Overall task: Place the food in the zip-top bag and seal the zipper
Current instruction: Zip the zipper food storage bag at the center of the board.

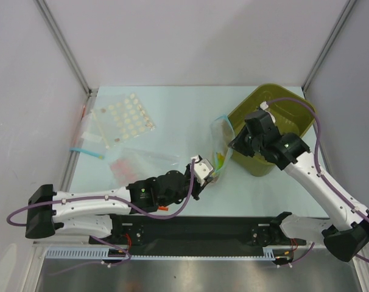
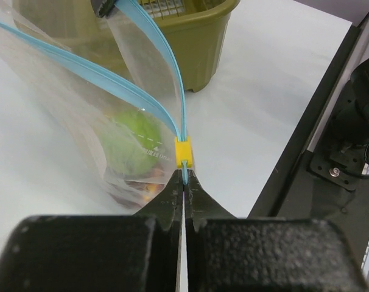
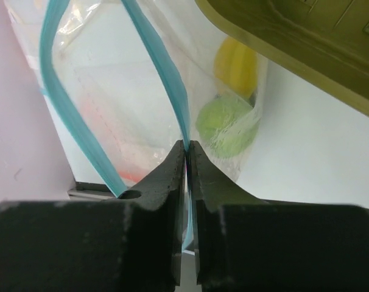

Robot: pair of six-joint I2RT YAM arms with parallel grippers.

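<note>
Zip-top bag [image 2: 63,115] is held open-mouthed. Left fingers [image 2: 183,181] are shut on the zipper [image 2: 163,58] just behind its yellow slider [image 2: 183,151]; right fingers [image 3: 187,149] are pinched on one strip partway along the mouth, presumably for tension. Green fruit [image 2: 136,137] and yellow fruit [image 3: 236,64] are seen inside.

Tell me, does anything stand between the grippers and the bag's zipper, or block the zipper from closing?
Nothing visible does. The left gripper pinches the slider end of the light blue zipper and the right gripper pinches one strip partway along the mouth. Nothing lies across the open strips; the green fruit and yellow fruit sit lower inside the zip-top bag.
</note>
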